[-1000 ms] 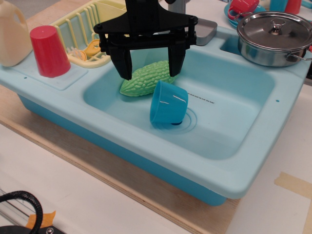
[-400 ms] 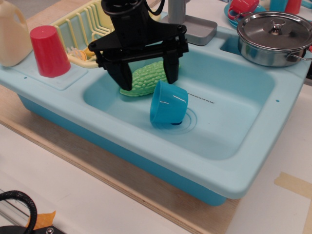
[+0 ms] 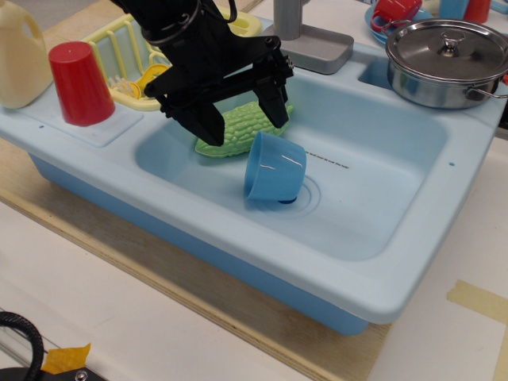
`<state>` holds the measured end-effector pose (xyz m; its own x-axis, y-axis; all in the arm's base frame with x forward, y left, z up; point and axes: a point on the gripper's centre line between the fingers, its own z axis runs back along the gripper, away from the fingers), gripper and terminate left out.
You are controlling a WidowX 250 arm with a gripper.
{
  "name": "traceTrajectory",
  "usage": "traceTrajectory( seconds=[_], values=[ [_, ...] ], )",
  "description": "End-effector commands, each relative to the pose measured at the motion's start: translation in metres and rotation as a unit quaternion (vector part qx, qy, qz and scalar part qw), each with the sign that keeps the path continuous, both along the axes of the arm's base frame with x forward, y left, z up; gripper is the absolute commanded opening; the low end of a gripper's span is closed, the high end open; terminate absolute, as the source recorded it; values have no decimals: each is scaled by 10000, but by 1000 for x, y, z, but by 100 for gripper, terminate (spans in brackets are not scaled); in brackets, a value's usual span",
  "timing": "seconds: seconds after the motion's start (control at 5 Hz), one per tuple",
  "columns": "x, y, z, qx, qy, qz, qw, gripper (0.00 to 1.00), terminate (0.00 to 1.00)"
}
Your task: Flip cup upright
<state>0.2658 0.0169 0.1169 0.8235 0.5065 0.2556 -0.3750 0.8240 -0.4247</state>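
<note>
So the small glossy bright-blue plastic cup (image 3: 273, 168) is lying tipped on its side in the basin of the pale blue plastic sink (image 3: 381, 198), right over the drain, with its open mouth facing toward the left. Just behind it, touching or nearly so, sits a bumpy green plastic bitter gourd (image 3: 238, 128).

The black two-fingered pincer (image 3: 242, 117) hangs over the gourd and the cup's back-left edge, spread wide and gripping nothing. One fingertip is down beside the gourd's left end, the other sits near the cup's rim at the back. Can't tell if that finger actually touches the cup.

On the sink's left ledge there's a taller red plastic cup (image 3: 80, 82) standing upside down, a cream jug (image 3: 21, 52) beside it, and a yellow dish rack (image 3: 135, 44) behind. A steel pot with a lid (image 3: 446, 60) sits at the back right corner. The whole sink rests on a light wooden table (image 3: 119, 262).
</note>
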Motion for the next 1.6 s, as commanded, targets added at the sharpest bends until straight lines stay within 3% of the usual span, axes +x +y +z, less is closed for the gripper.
traceTrajectory(
  seconds=[0.0, 0.6, 0.8, 1.0, 1.2, 1.4],
  values=[
    [9, 2, -4, -293, -135, -83, 9994, 100, 0],
    [19, -11, -26, -784, -99, -229, 9966, 100, 0],
    [21, -13, -27, -788, -109, -225, 9966, 0, 0],
    [20, -13, -29, -786, -105, -252, 9965, 0, 0],
    [18, -15, -27, -373, -55, -358, 9986, 0, 0],
    [13, -16, -23, 279, 32, -510, 9983, 0, 0]
  ],
)
